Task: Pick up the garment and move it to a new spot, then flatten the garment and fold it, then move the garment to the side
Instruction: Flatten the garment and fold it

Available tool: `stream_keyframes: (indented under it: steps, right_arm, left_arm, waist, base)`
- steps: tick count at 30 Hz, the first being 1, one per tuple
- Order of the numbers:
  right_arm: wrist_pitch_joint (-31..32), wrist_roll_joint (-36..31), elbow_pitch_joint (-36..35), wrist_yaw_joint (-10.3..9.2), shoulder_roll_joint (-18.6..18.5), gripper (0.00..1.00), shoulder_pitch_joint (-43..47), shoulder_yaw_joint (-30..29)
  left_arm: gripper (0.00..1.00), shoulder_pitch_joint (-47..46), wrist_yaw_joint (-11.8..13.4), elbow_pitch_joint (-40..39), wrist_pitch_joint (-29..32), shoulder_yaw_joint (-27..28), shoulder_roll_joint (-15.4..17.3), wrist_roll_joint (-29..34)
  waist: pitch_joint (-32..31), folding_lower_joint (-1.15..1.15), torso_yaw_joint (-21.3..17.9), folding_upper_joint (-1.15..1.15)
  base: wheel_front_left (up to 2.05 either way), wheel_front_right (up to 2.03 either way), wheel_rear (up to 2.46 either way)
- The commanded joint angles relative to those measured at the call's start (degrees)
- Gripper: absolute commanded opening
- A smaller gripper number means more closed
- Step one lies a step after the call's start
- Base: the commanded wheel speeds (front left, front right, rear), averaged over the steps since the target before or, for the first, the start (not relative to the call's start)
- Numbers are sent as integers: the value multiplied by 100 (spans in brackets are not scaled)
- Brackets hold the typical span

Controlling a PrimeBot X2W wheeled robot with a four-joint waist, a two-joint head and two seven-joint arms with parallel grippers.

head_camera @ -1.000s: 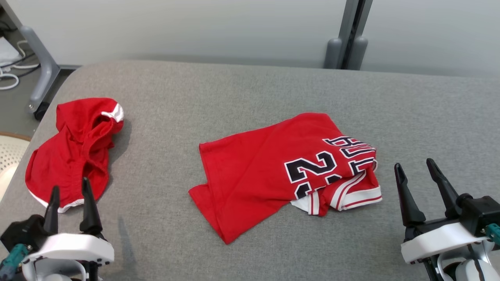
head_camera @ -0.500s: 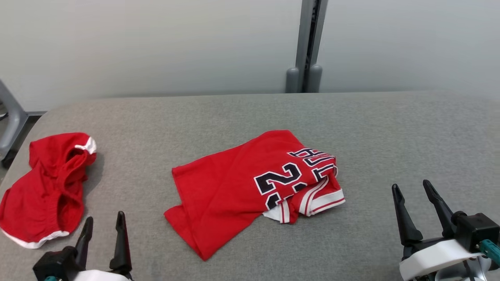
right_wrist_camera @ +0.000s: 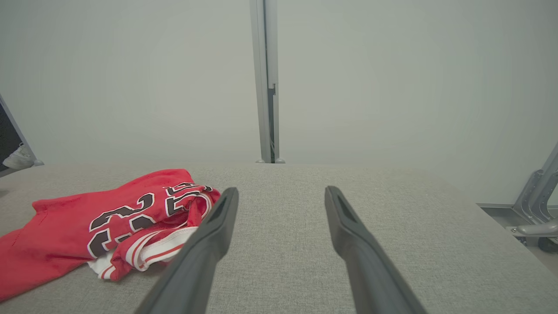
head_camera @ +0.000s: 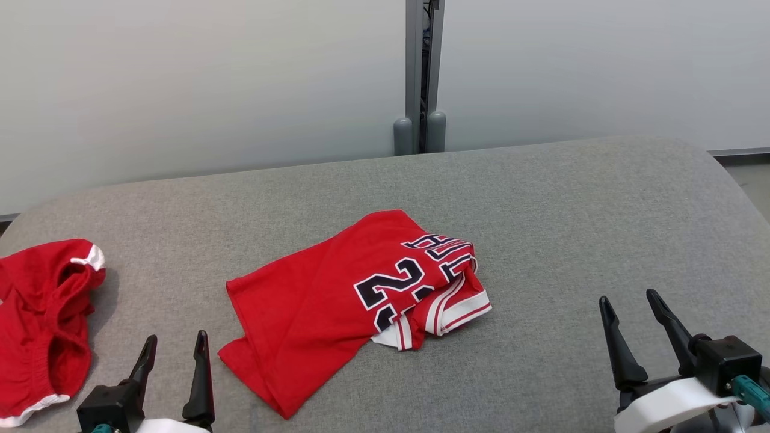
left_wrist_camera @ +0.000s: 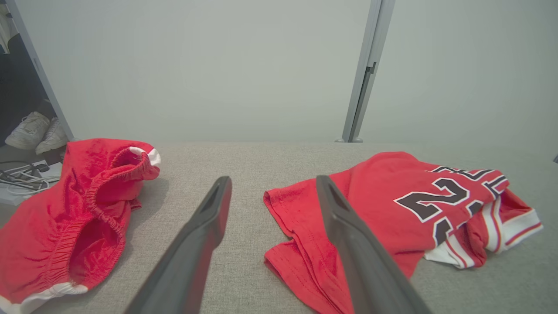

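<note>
Jersey [head_camera: 337, 294]: red, numbered, loosely doubled and rumpled on the gray desk [head_camera: 571, 210], ahead of and between both end effectors, touching neither.
Left end effector [head_camera: 175, 338]: fingers spread wide, empty; crumpled red shorts [head_camera: 42, 325] on its left.
Right end effector [head_camera: 627, 296]: fingers spread wide, empty.
Progress: apparently nothing secured yet; pick-up, flattening, folding and setting aside all remain.

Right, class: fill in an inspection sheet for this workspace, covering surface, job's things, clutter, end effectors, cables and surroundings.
Surface: grey fabric-covered table.
Job's things: red jersey, mid-table, loosely folded, untouched.
Clutter: red shorts, rumpled, at the table's left.
End effectors: left end effector and right end effector both open, holding nothing, near edge.
Cables: loose cables on the floor beyond the table's left.
Surroundings: pale wall, grey post, shoes on the floor.
</note>
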Motion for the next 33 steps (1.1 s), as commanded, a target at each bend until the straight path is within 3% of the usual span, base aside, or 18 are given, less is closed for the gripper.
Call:
stream_keyframes:
  steps: [1, 33]
  right_arm:
    - [26, -25, -49, 1, -44, 100, 32, -17]
    - [59, 38, -61, 1, 29, 100, 94, -81]
  left_arm:
    - [100, -125, 43, 20, -46, 27, 21, 23]
    - [100, -290, 49, 414, -121, 0, 118, -160]
  waist:
    - [-26, 0, -37, 0]
    - [-14, 0, 51, 0]
  base:
    - [0, 0, 0]
    - [0, 0, 0]
